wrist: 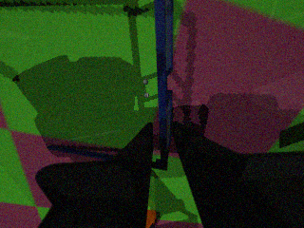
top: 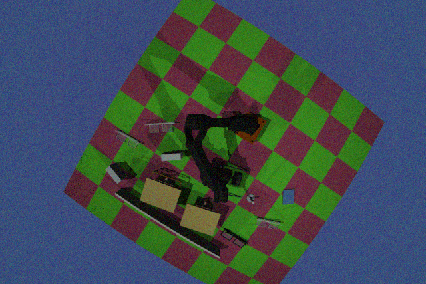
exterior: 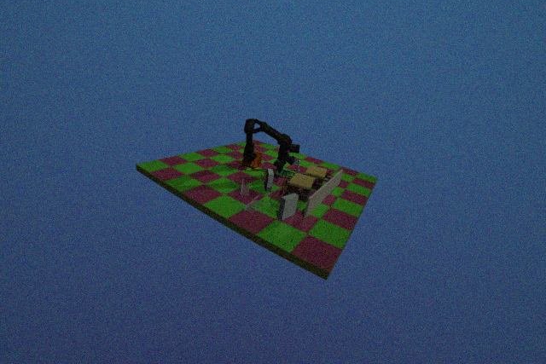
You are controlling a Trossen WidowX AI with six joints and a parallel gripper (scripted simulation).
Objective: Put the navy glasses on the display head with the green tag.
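The navy glasses [wrist: 164, 47] show in the wrist view as a long upright blue bar between my fingertips, with a thin navy bar [wrist: 81, 150] at lower left, partly behind the left finger. My gripper [wrist: 162, 125] [exterior: 279, 169] is open a little, with a narrow gap on each side of the bar. In the top view the arm hides the fingertips. Two dark display heads [top: 205, 203] [top: 166, 179] stand at tan blocks, the nearer one just beside the end of the arm. The green tag cannot be made out, nor can I tell whether the glasses touch a head.
A long low wall [top: 168, 226] [exterior: 323, 193] stands behind the tan blocks [top: 160, 195] [top: 200, 219]. White-faced blocks [top: 171, 156] [top: 114, 174] stand to their left. Other glasses [top: 233, 237] [top: 269, 223] [top: 160, 127] [top: 128, 139] lie or stand around. A blue pad [top: 288, 196] lies at right.
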